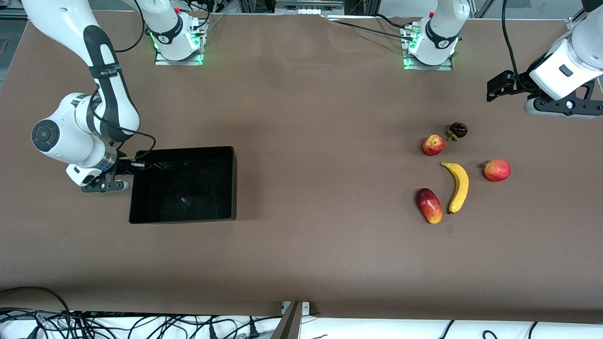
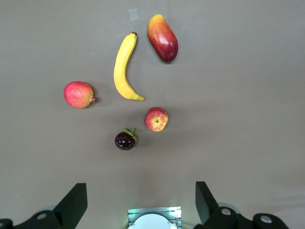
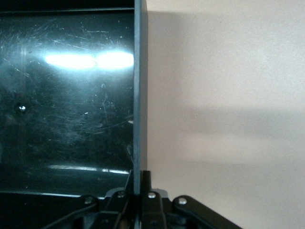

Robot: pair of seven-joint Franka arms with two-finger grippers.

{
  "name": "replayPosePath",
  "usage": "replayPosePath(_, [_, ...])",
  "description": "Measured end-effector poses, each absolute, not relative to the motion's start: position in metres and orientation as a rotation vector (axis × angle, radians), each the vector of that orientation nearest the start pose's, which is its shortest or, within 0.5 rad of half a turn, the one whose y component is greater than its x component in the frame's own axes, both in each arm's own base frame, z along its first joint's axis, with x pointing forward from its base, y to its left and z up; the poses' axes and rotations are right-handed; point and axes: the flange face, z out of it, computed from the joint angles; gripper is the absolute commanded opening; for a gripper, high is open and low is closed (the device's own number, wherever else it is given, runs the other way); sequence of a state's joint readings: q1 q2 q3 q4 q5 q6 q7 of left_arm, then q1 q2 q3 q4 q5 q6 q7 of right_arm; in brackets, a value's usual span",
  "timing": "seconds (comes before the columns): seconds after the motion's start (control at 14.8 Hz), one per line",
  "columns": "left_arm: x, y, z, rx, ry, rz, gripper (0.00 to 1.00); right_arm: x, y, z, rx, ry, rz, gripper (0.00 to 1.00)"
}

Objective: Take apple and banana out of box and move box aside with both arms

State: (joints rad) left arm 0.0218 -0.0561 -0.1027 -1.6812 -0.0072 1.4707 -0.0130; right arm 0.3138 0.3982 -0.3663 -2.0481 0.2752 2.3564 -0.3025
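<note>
The black box (image 1: 183,151) lies toward the right arm's end of the table. My right gripper (image 1: 132,165) is shut on the box's end wall (image 3: 139,95); in the right wrist view, the gripper (image 3: 141,183) has one finger inside the wall and one outside. The yellow banana (image 1: 458,186) (image 2: 125,67) and the small red apple (image 1: 433,145) (image 2: 156,119) lie toward the left arm's end. My left gripper (image 1: 495,89) (image 2: 138,202) hangs open and holds nothing, over bare table beside the fruits.
A red-yellow mango (image 1: 429,205) lies beside the banana, nearer the front camera. A dark mangosteen (image 1: 458,130) sits beside the apple. A round red fruit (image 1: 497,170) lies on the banana's outer side. The arm bases (image 1: 178,40) stand along the table's edge.
</note>
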Motion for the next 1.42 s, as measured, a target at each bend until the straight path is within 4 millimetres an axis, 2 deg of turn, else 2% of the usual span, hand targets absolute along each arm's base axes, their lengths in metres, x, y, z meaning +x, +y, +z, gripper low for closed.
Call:
replayPosePath(0.14, [0.523,-0.046,0.595,-3.126,0.109,0.232,1.00,0.593,-0.022,0.259,-3.082,-0.116,0.035,1.00])
replayPosePath(0.34, [0.523,-0.046,0.595,-3.126,0.109,0.229,1.00,0.611,-0.013,0.295,-3.058,-0.150,0.014,1.00])
replayPosePath(0.54, [0.522,-0.048,0.594,-3.124,0.113,0.238,1.00,0.629,0.002,0.359,-3.007,-0.166,0.086,1.00])
replayPosePath(0.68, [0.522,-0.049,0.594,-3.124,0.117,0.238,1.00,0.634,0.011,0.407,-2.991,-0.135,0.134,1.00])
replayPosePath(0.88, [0.522,-0.049,0.594,-3.124,0.115,0.239,1.00,0.623,0.027,0.475,-3.031,-0.110,0.168,1.00])
replayPosePath(1.08, [0.523,-0.045,0.594,-3.124,0.104,0.238,1.00,0.597,0.039,0.530,-3.073,-0.141,0.150,1.00])
replayPosePath(1.22, [0.524,-0.040,0.596,-3.126,0.088,0.224,1.00,0.581,0.033,0.556,-3.082,-0.151,0.141,1.00])
replayPosePath(1.42, [0.529,-0.041,0.600,-3.132,0.092,0.168,1.00,0.562,0.021,0.566,-3.086,-0.146,0.143,1.00])
